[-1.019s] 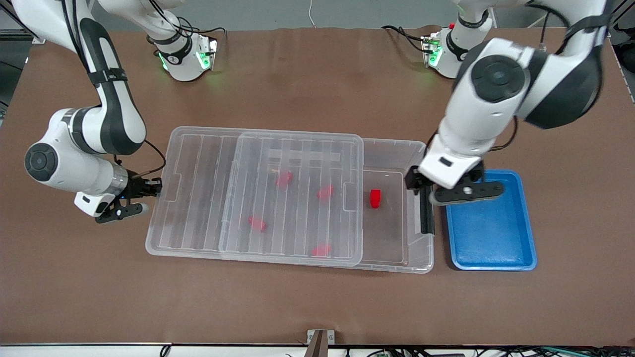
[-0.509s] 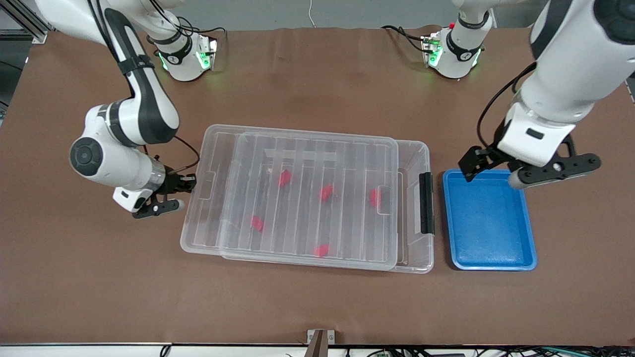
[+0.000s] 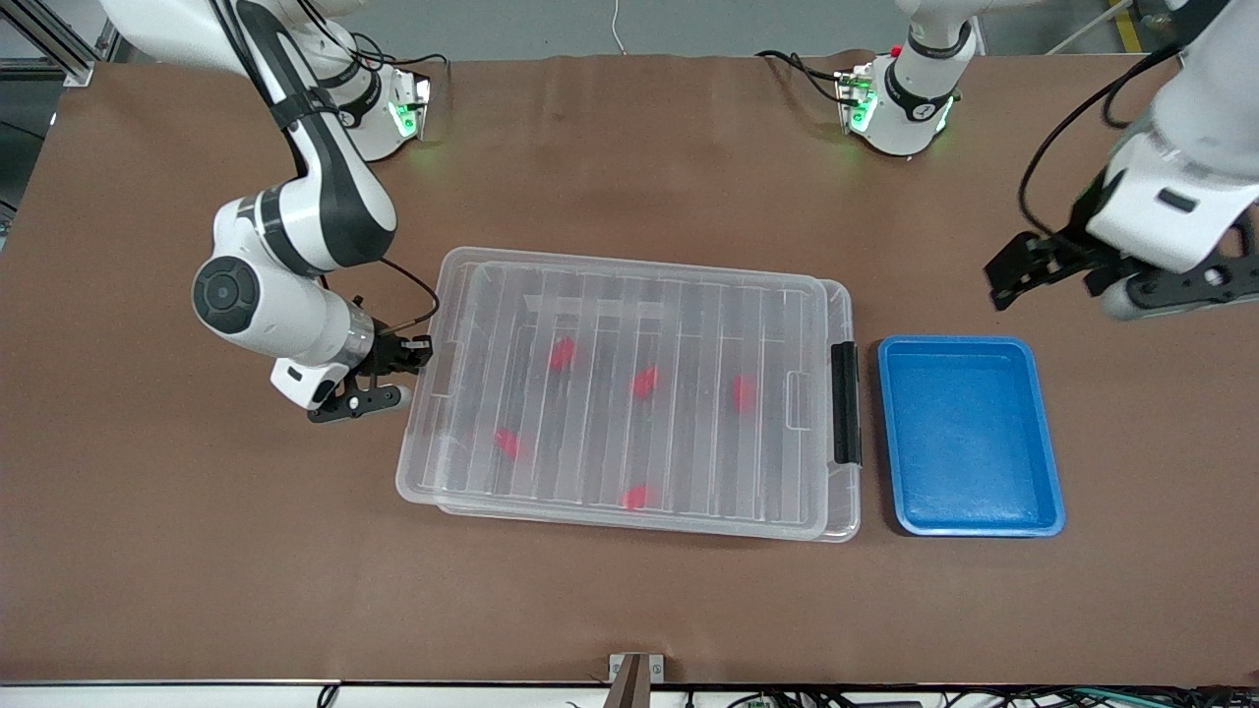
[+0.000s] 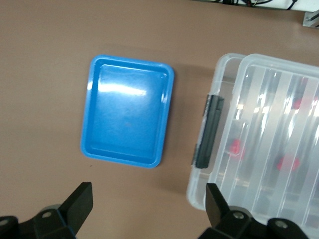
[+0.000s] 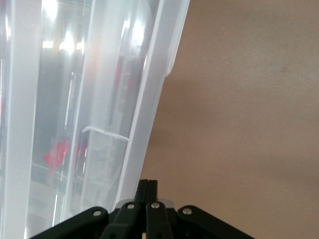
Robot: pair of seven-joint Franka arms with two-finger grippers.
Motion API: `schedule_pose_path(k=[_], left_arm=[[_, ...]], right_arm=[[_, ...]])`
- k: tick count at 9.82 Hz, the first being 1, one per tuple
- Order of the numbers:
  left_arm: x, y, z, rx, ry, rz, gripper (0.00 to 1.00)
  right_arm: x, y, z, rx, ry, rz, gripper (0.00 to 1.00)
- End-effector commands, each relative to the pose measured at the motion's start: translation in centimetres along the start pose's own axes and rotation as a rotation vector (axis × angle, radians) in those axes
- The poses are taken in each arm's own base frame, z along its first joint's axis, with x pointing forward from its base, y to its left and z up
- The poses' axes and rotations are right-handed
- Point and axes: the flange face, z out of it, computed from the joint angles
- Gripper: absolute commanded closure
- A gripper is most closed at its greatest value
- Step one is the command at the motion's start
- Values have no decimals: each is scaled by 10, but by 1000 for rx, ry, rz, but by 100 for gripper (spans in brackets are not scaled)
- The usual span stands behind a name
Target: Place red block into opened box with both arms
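brown table, grey floor

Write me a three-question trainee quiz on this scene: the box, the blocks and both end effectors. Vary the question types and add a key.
1. True or false: the lid covers nearly the whole box.
2. How many red blocks show through the lid?
A. three
B. five
C. seven
3. Fill in: the left end effector is open over bare table, near the ____ tray, while the right end effector is shut at the lid's edge at the right arm's end.

Key: 1 true; 2 B; 3 blue.
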Motion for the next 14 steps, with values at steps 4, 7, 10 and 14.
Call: schedule_pose_path(k=[4, 7, 10, 14], left_arm=[[-39, -75, 17, -65, -108, 148, 0], [-63, -56, 15, -40, -108, 187, 0], [-64, -56, 13, -36, -109, 185, 0], [-63, -50, 13, -36, -109, 188, 0]], right_arm=[[6, -15, -4, 21, 6, 6, 97], [-3, 27, -94, -83, 116, 107, 0], [-38, 81, -206, -189, 120, 317, 0], [-95, 130, -336, -182, 76, 459, 0]])
